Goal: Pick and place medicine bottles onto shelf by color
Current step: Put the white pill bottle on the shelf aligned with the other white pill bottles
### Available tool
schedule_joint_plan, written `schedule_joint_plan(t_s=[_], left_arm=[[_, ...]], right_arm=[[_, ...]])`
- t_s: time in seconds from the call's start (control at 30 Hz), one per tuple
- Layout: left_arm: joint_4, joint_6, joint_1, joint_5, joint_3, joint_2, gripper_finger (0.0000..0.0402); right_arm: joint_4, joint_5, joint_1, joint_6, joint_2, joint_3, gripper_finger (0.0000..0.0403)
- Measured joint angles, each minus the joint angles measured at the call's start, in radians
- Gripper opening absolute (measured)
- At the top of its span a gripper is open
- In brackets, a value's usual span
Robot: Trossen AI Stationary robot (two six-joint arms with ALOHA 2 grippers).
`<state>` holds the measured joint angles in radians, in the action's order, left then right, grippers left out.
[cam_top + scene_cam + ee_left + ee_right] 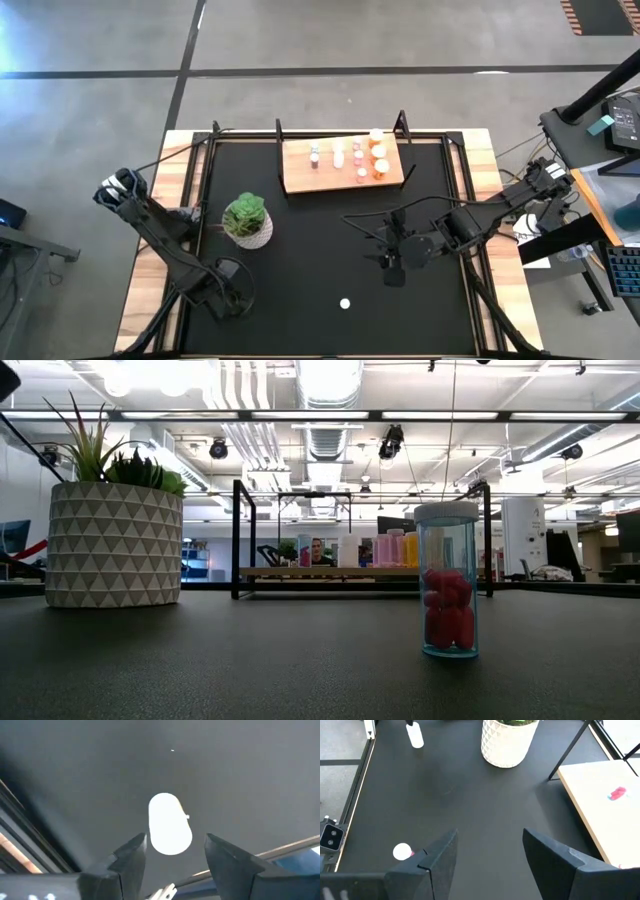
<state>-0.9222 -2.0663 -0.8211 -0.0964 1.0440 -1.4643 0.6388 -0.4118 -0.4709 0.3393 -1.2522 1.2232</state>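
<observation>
A white medicine bottle (170, 824) stands upright on the black table. My left gripper (175, 840) hangs open above it, pointing down, one finger to each side, near the table's front left (228, 293). The right wrist view shows the same bottle (414, 735). A clear, white-capped bottle of red pills (447, 580) stands upright near the front edge (345, 303). The shelf (343, 178) at the far middle carries several bottles (358, 158). My right gripper (392, 262) hovers open and empty at mid-table (490, 837).
A green plant in a white patterned pot (247, 222) stands left of centre, between the left arm and the shelf. The shelf's black upright frames (403, 125) rise at its two ends. Bare black tabletop (300, 270) lies between the two grippers.
</observation>
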Motion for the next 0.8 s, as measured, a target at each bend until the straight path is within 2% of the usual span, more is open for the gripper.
schedule_joint_plan(t_s=[0.3, 0.8], left_arm=[[0.086, -0.023, -0.001, -0.029, -0.037, -0.003, 0.0183], [0.077, -0.045, -0.004, -0.030, -0.038, -0.017, 0.0183]], right_arm=[[0.000, 0.000, 0.000, -0.003, 0.000, 0.000, 0.0215], [0.000, 0.000, 0.000, -0.020, 0.000, 0.000, 0.0215]])
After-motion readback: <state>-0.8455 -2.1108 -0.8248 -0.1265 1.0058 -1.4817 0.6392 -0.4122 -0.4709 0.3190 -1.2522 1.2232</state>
